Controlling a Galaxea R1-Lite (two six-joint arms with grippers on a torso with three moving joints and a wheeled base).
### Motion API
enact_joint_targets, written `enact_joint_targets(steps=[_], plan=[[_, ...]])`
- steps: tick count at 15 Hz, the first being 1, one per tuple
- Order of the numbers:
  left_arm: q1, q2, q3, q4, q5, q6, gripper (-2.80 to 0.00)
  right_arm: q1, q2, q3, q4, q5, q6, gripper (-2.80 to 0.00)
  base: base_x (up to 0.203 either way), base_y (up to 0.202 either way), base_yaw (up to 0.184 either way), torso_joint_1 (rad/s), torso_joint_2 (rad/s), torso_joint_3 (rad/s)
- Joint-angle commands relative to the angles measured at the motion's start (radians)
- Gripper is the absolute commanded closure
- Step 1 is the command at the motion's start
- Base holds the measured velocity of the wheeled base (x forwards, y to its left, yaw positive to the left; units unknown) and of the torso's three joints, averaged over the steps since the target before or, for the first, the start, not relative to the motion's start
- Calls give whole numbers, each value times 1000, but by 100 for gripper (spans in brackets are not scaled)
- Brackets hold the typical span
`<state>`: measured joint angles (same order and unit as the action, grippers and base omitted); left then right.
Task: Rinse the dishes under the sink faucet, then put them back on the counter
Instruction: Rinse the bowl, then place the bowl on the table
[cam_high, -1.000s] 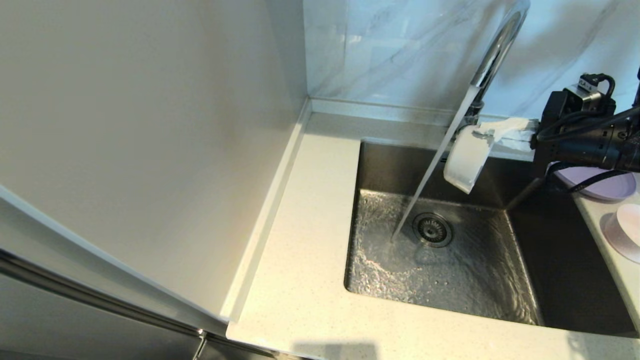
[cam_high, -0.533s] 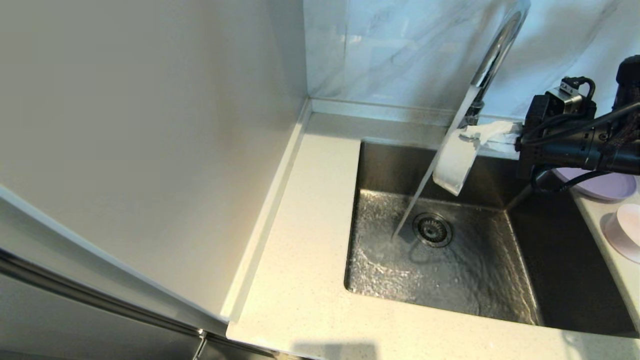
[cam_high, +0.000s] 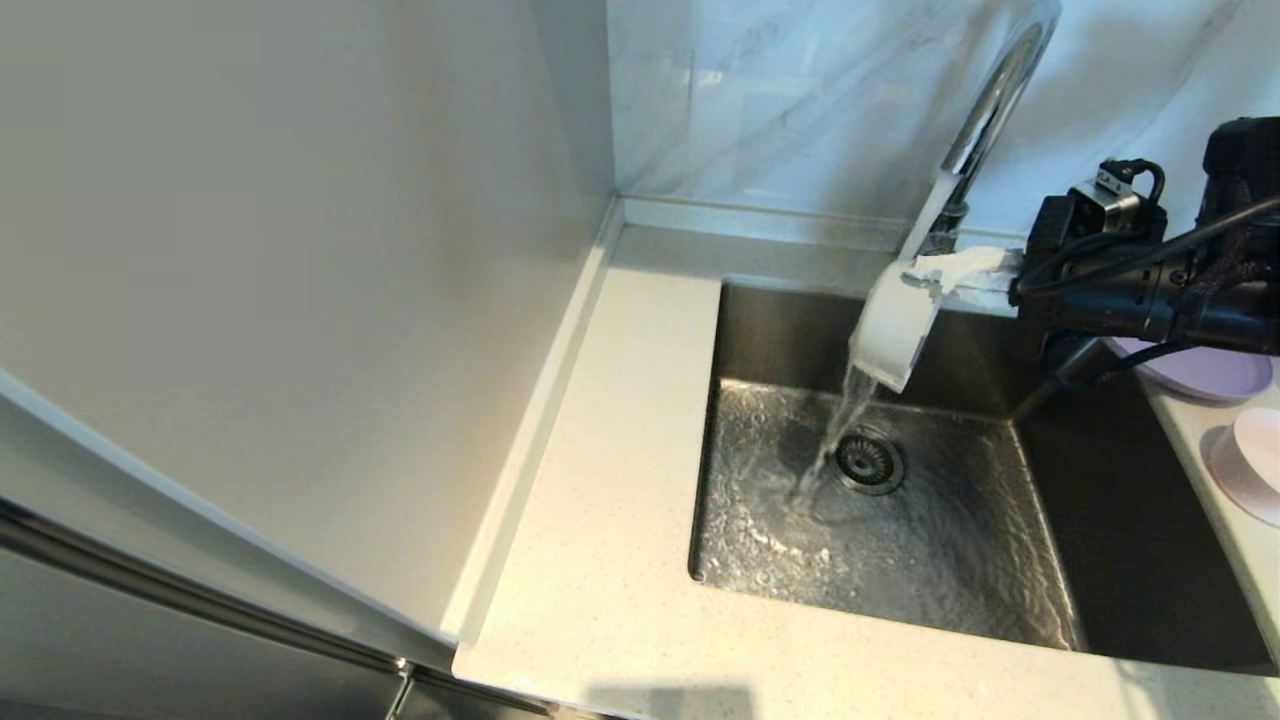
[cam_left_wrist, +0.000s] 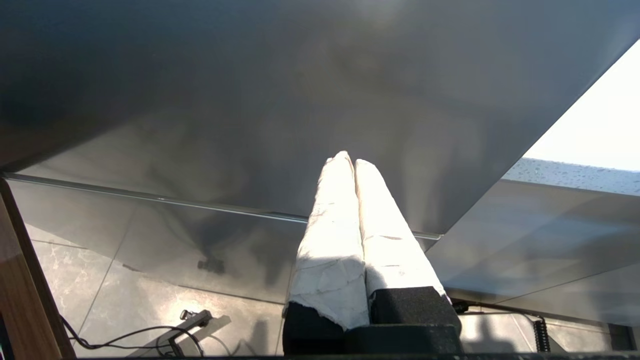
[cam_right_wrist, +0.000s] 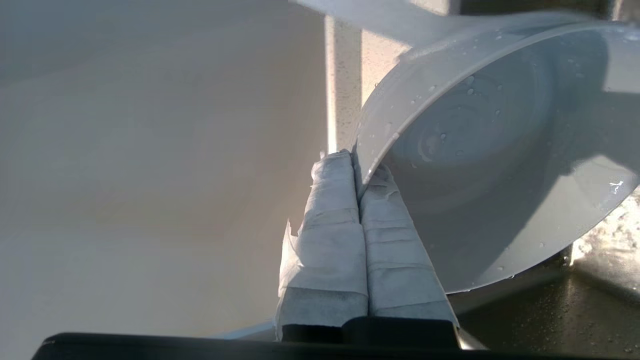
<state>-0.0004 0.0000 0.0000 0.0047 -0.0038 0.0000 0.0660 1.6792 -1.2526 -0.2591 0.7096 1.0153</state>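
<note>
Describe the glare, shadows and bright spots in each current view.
Head view: warm light on the counter, glints on the wet sink, a shadow at its near edge. Left wrist view: sunlit left gripper, a blown-out white patch beside it. Right wrist view: the bowl, clamped in the right gripper, half in shadow.

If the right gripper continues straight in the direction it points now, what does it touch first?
Probably the water stream from the faucet; the right gripper already pushes the bowl into it. Depth unclear.

pale marble wall (cam_high: 800, 100) behind, plain cream panel (cam_high: 300, 250) at left, grey tiled floor (cam_left_wrist: 125, 280).
</note>
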Motion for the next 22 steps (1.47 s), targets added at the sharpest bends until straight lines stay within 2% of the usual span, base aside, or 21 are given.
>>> enact_joint_targets(steps=[1,6,8,10,11,14,16,17,18,20,22], plan=[[0,0,0,0,0,0,0,5,8,1,-2,-22,5,0,0,0,0,0,0,0],[0,0,0,0,-1,0,0,-27,-98,67,0,-21,-16,0,0,0,0,0,0,0],[0,0,0,0,1,0,0,-55,-169,138,10,-21,-92,0,0,0,0,0,0,0],[0,0,0,0,1,0,0,-123,-224,175,56,-22,-193,0,0,0,0,0,0,0],[0,0,0,0,1,0,0,-152,-245,155,75,-23,-227,0,0,0,0,0,0,0],[0,0,0,0,-1,0,0,-217,-256,-27,96,-24,-242,0,0,0,0,0,0,0],[0,0,0,0,1,0,0,-220,-264,-7,116,-24,-251,0,0,0,0,0,0,0],[0,0,0,0,-1,0,0,-215,-274,66,124,-25,-274,0,0,0,0,0,0,0],[0,0,0,0,1,0,0,-211,-283,174,131,-38,-320,0,0,0,0,0,0,0],[0,0,0,0,1,0,0,-208,-293,340,163,-137,-454,0,0,0,0,0,0,0],[0,0,0,0,1,0,0,-215,-296,341,245,-242,-625,0,0,0,0,0,0,0]])
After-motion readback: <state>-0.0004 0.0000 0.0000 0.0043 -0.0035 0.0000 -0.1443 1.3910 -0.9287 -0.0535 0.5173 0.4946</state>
